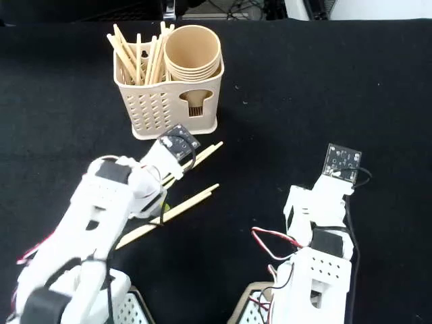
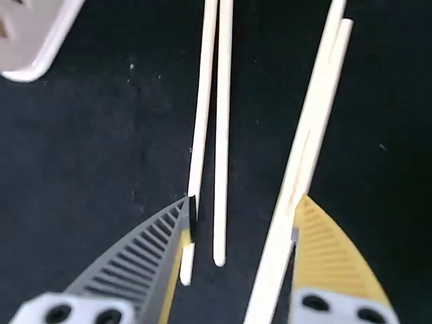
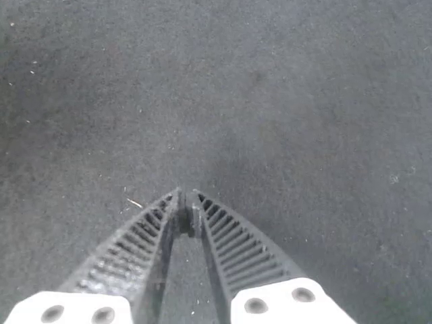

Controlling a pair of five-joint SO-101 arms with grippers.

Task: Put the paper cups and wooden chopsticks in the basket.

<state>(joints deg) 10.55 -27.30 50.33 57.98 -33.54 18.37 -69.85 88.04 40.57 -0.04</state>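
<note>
Black cloth (image 1: 304,101) holds loose chopsticks (image 2: 221,135) between spread left fingers (image 2: 152,250).

No text, label, number or sign was legible anywhere; none read on the beige perforated plastic basket (image 1: 152,111).

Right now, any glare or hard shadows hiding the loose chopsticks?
High view: even light, no glare; the loose chopsticks read pale on the black table. Left wrist view: they show bright, no hard shadow, at the open left gripper. Right wrist view: a soft dark patch on the table ahead of the shut right gripper.
</note>
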